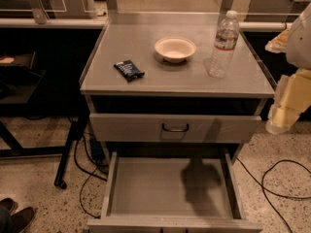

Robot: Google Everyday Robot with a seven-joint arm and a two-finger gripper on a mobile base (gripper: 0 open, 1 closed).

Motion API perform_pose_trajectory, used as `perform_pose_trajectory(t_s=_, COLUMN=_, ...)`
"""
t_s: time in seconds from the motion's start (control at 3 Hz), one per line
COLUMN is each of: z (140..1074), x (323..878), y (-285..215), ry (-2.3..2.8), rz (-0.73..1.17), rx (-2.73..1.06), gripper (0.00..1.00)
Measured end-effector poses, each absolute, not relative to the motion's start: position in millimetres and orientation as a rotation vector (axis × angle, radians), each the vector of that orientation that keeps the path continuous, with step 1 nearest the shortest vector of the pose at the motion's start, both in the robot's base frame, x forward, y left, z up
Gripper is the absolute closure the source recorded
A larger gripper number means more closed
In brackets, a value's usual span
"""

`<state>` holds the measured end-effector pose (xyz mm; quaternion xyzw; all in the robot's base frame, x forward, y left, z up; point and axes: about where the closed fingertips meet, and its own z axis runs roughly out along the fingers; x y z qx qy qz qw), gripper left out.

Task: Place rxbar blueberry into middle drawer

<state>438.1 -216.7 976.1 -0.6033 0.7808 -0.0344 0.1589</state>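
The rxbar blueberry [129,70], a small dark bar with white print, lies flat on the grey countertop [146,38] near its front left. The middle drawer [114,178] is pulled out below, a shallow grey box with a bare floor and a dark shadow on its right half. My gripper [281,120] hangs at the right edge of the view, beside the cabinet's right side and above counter height. It is far to the right of the bar and holds nothing that I can see.
A cream bowl [175,49] and a clear water bottle [222,45] stand on the counter to the right of the bar. A closed drawer front with a dark wire handle [175,127] sits above the open drawer. Cables [277,188] lie on the floor and shoes [14,216] show at lower left.
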Motion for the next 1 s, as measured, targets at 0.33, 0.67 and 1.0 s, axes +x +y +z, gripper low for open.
perform_pose_trajectory(t_s=0.33, z=977, x=439, y=-216, ry=2.230, rz=-0.100, rx=-1.725, gripper=0.00)
perform_pose_trajectory(t_s=0.67, z=980, x=448, y=-208, ry=2.205, rz=-0.098, rx=-1.741, gripper=0.00)
perform_pose_trajectory(t_s=1.0, z=986, x=469, y=-183, ry=2.139, rz=-0.087, rx=-1.817, gripper=0.00)
